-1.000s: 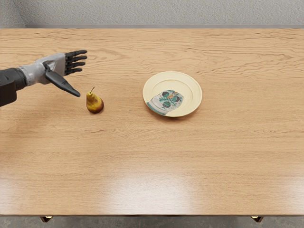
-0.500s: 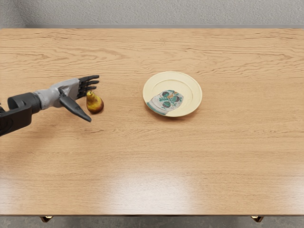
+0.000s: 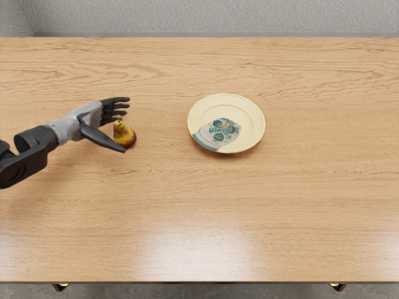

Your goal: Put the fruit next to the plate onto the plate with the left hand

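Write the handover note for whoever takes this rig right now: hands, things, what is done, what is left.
Left hand: open, fingers on the far side of the small yellow-brown pear, thumb on its near side; no grasp closed yet. Whether it touches the fruit cannot be told.
Right hand: out of view.
Pear: upright on the wooden table, left of the round cream plate with a green pattern, apart from it.
Done: the reach; the hand is at the pear.
Left: close on the pear, lift, carry it right, set it on the plate.
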